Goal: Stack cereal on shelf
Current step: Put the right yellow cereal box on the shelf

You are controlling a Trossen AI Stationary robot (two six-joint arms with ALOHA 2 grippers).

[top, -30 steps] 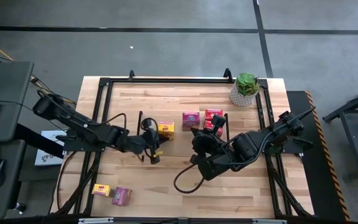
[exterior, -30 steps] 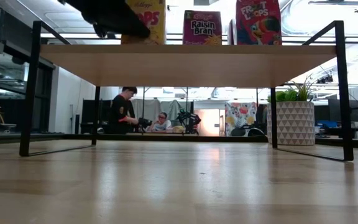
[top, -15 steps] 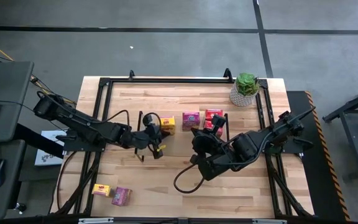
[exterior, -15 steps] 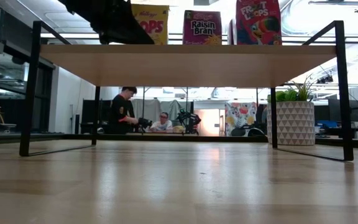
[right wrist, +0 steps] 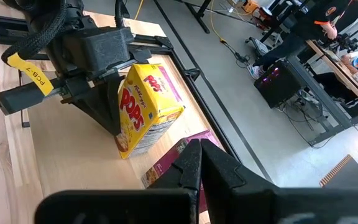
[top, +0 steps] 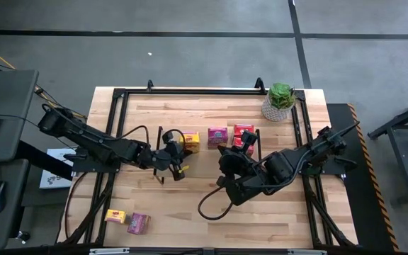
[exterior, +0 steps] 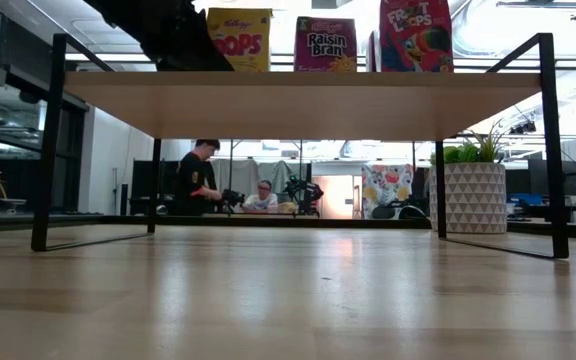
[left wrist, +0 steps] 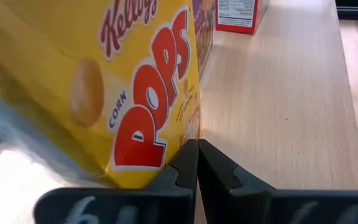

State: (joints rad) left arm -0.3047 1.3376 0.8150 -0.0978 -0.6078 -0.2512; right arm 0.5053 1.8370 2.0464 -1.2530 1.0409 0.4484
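Observation:
The yellow Corn Pops box (top: pixel 190 142) (exterior: pixel 240 36) stands upright on the light-wood shelf (exterior: pixel 308 100), with a magenta box (top: pixel 217 136) (exterior: pixel 325 43) and a red box (top: pixel 244 130) (exterior: pixel 416 35) in a row to its right. My left gripper (top: pixel 176 144) (left wrist: pixel 197 147) is shut and sits at the yellow box's left side. My right gripper (top: pixel 236 147) (right wrist: pixel 200 148) is shut, held over the shelf near the magenta and red boxes, touching nothing. One more yellow box (top: pixel 116 216) and one magenta box (top: pixel 139 223) lie on the tabletop near its near-left corner. My left gripper lays its shut fingertips (right wrist: pixel 104 107) against the printed front of the yellow box at its lower corner (left wrist: pixel 186 138). The fingers come in about level from the table's left. The box stands on its bottom edge on the shelf board.
A potted green plant (top: pixel 280 100) stands at the table's far right corner and shows behind the shelf's right leg (exterior: pixel 473 190). Thin black shelf legs (exterior: pixel 48 140) stand left and right. Bare tabletop (top: pixel 190 212) lies near the front edge. People sit in the room beyond.
My left gripper has moved a little toward the table's right and far edge, against the yellow box. The box has slid slightly farther back on the shelf and stays upright; in the low view more of its front shows past the gripper than a second ago.

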